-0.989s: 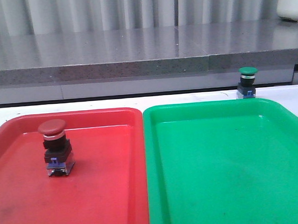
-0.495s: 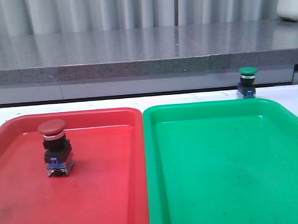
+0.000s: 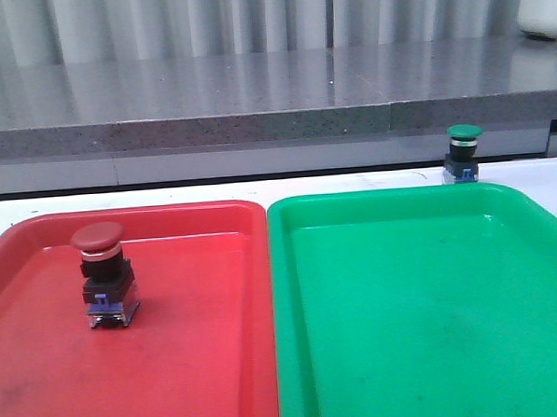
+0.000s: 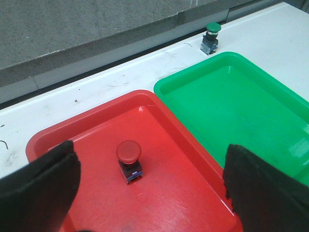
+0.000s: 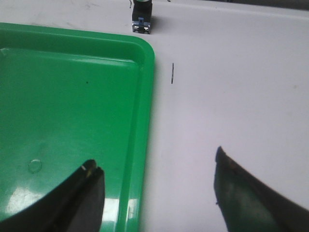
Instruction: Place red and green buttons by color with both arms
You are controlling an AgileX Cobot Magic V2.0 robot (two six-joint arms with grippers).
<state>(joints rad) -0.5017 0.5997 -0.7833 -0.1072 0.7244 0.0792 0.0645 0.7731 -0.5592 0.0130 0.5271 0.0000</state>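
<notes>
White table point(image 5: 231, 72), green button point(image 5: 142, 19) cropped

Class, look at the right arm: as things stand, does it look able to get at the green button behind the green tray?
Probably yes. The green button stands upright on bare table beyond the green tray, with nothing beside it. The right gripper is open and faces that way, with only tray corner and table between.
</notes>
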